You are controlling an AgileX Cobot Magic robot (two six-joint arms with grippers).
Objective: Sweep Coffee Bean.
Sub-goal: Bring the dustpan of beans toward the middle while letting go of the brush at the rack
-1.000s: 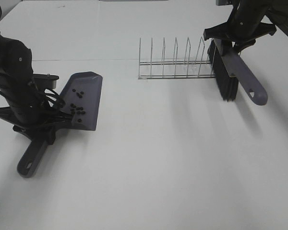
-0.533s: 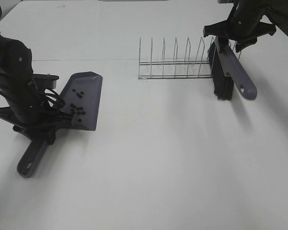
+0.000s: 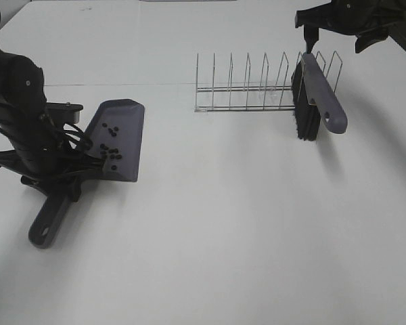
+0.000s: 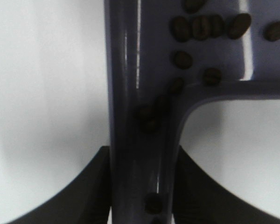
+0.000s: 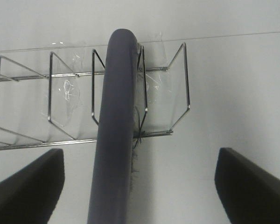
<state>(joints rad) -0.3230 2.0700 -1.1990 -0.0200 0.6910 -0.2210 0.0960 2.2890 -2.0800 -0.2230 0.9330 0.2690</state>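
Over the last second I have let my right gripper [image 3: 335, 27] open and lift clear of the brush [image 3: 312, 95], which has swung from hanging outward in my grasp to standing lodged in the wire rack [image 3: 257, 88], its handle no longer held.

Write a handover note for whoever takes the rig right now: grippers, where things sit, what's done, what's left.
Left gripper: shut on the dustpan handle, pan resting on the table.
Right gripper: open, jaws spread either side of the brush, not gripping it.
Brush: propped in the wire rack at its right end, bristles down on the table.
Coffee beans: in the dustpan, a few down in the handle channel; none visible loose on the table.
Done: beans collected, brush parked.
Left: set down or empty the dustpan, probably.
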